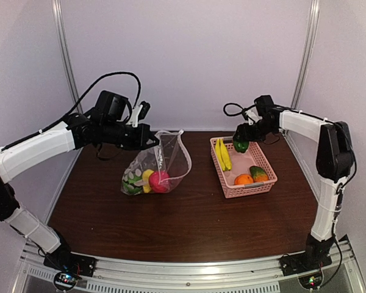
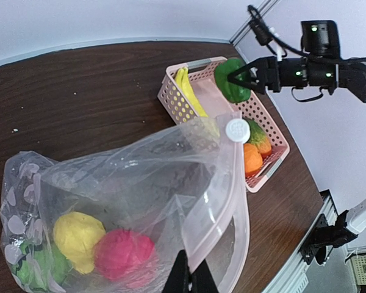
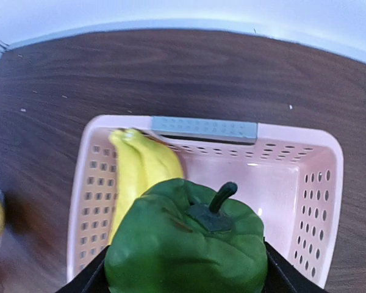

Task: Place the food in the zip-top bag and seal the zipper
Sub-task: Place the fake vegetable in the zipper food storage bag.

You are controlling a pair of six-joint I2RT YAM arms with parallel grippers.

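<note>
The clear zip-top bag point(image 1: 161, 162) stands open on the table, held up at its rim by my left gripper point(image 1: 154, 140), which is shut on the bag's mouth edge point(image 2: 201, 244). Its zipper strip has a white slider tab point(image 2: 237, 130). Inside lie a red-pink fruit point(image 2: 123, 253), a yellow piece point(image 2: 78, 239) and a green piece point(image 2: 43, 265). My right gripper point(image 1: 240, 139) is shut on the green pepper point(image 3: 186, 244) and holds it above the pink basket's far end. The banana bunch point(image 1: 222, 154), the orange point(image 1: 243, 179) and the orange-green piece point(image 1: 258, 173) lie in the basket.
The pink latticed basket point(image 1: 229, 186) stands right of the bag on the dark wood table. White walls with metal posts close the back and sides. A metal rail runs along the table's near edge.
</note>
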